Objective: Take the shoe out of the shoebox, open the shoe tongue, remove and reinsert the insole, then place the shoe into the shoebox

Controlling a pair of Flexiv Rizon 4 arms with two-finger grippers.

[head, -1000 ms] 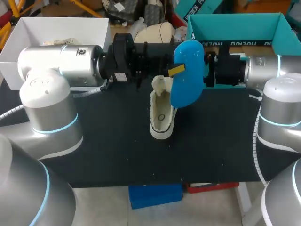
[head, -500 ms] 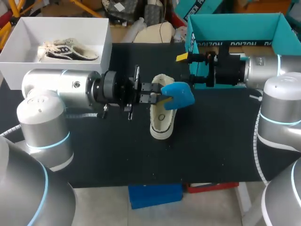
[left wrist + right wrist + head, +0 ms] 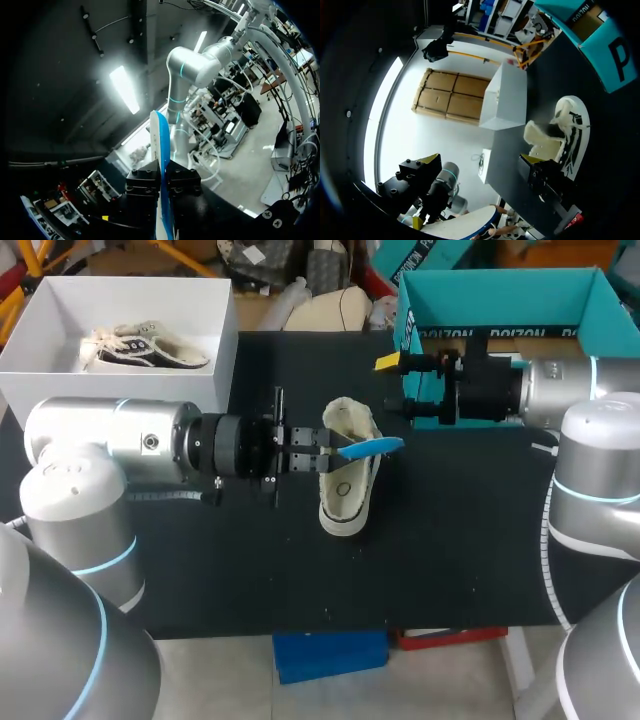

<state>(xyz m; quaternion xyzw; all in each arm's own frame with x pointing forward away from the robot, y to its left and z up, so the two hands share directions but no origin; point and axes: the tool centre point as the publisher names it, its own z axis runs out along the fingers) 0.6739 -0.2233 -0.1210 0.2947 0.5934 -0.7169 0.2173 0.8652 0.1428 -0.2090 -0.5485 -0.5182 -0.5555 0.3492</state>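
Head view. Pale shoe (image 3: 346,485) lies near the middle of the black table (image 3: 250,570), toe towards 12 o'clock, mouth towards 6. The left gripper (image 3: 322,451) comes in from 9 o'clock and is clamped on the blue insole (image 3: 372,447), which is turned nearly edge-on and hangs across the shoe's mouth, sticking out towards 3 o'clock. The right gripper (image 3: 400,386) sits at about 1 o'clock from the shoe, apart from it, fingers spread with nothing between them. White shoebox (image 3: 130,300) at 10 o'clock, with a second shoe (image 3: 145,346) inside. Teal box (image 3: 510,288) at 2 o'clock.

Left wrist view. The insole (image 3: 160,150) runs straight out from between the two finger blocks of the left gripper (image 3: 162,181), pinched from both sides. The shoe is not in sight here.

Right wrist view. The right gripper (image 3: 479,161) is wide open and empty. The shoe (image 3: 567,132) lies ahead of it and off to one side, tongue folded back. The white shoebox (image 3: 505,97) stands beyond.

Judgement: the insole is out, so reinserting is the step in hand. The next move calls for tipping the insole toe-first into the mouth. The free gripper should probably steady the heel or hold the tongue back, or the light shoe may slide.
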